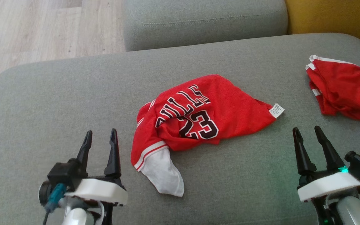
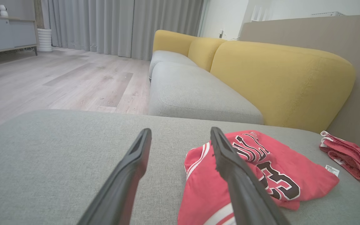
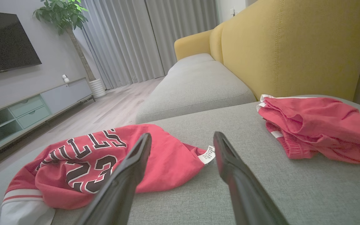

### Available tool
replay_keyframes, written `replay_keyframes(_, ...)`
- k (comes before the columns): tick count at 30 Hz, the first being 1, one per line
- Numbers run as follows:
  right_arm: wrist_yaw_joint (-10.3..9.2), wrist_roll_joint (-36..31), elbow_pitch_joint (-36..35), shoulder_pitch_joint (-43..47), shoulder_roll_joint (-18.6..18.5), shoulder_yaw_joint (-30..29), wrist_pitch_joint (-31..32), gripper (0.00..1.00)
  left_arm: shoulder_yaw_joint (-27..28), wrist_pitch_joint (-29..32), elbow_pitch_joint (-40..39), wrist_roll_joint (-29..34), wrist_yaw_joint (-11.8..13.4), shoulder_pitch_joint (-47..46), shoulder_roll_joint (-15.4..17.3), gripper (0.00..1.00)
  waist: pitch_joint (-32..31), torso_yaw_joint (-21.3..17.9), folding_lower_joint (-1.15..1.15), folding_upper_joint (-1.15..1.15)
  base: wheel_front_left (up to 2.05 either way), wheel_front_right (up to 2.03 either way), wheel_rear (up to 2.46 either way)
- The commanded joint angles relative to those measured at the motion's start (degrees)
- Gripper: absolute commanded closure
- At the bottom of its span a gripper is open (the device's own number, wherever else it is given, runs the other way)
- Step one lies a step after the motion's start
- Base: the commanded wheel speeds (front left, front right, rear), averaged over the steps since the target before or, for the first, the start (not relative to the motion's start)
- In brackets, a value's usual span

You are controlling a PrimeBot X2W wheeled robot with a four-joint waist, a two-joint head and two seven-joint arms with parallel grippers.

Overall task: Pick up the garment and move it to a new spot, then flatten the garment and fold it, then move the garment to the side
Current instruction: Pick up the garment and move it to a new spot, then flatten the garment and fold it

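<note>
A crumpled red jersey, the garment (image 1: 198, 118) (image 2: 261, 168) (image 3: 98, 162), lies in the middle of the grey sofa seat (image 1: 73, 87); it bears black-and-white lettering, the number 23, a white sleeve toward me and a white tag at its right end. My left gripper (image 1: 101, 136) (image 2: 180, 134) hovers open to the garment's left, nothing between its fingers. To the garment's right, near the front edge, my right gripper (image 1: 306, 130) (image 3: 181, 139) is open too and empty. Neither touches the cloth.
A second red garment (image 1: 342, 87) (image 2: 352, 156) (image 3: 320, 128) with white trim lies bunched at the seat's far right. Behind are another grey cushion (image 1: 205, 22) and yellow backrests (image 2: 280, 81). Wooden floor (image 1: 42, 28) lies beyond the seat's left edge.
</note>
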Motion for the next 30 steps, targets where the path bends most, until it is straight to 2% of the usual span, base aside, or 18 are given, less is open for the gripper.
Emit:
replay_keyframes(1, 0.42, -0.10, -2.01, -0.61, -1.24, 0.86, -0.39, 0.00, 1.60, -0.69, -2.59, 1.30, -0.16, -2.36, 0.09, 0.00, 0.06, 0.03, 0.00, 0.00, 0.00, 0.00, 0.00)
replay_keyframes(8, 0.42, 0.01, -1.90, -1.03, -1.60, 1.11, 0.00, 0.00, 1.71, -0.69, -2.61, 2.76, -0.10, -2.19, -0.31, 0.00, 0.27, -0.12, 0.00, 0.00, 0.00, 0.00, 0.00)
replay_keyframes(12, 0.42, 0.77, -1.18, -2.64, -2.70, 1.81, 2.51, 0.00, 1.56, -0.69, -2.27, 2.79, -0.17, -2.55, -0.42, 0.00, 0.68, 0.20, 0.00, 0.00, 0.00, 0.00, 0.00)
replay_keyframes(17, 0.42, 3.86, 1.75, -9.88, -6.16, 4.56, 10.42, 0.00, -0.35, -0.70, -2.18, 2.23, 0.16, -3.97, -0.45, 0.00, 3.14, 2.14, 0.00, 0.00, 0.00, 0.00, 0.00)
replay_keyframes(23, 0.42, 9.06, 9.50, -20.73, -10.81, 9.92, 21.01, 0.00, -3.23, -0.70, -2.01, 1.33, 1.62, -6.29, -0.46, 0.00, 6.51, 6.29, 0.00, 0.00, 0.00, 0.00, 0.00)
replay_keyframes(29, 0.42, 15.28, 18.78, -25.63, -12.42, 13.36, 31.11, 0.00, -4.49, -0.70, -1.90, 0.91, 2.82, -7.15, -0.46, 0.00, 8.16, 10.57, 0.00, 0.00, 0.00, 0.00, 0.00)
replay_keyframes(30, 0.42, 15.28, 18.78, -25.63, -12.42, 13.36, 31.11, 0.00, -4.49, -0.70, -1.90, 0.91, 2.82, -7.15, -0.46, 0.00, 8.16, 10.57, 0.00, 0.00, 0.00, 0.00, 0.00)
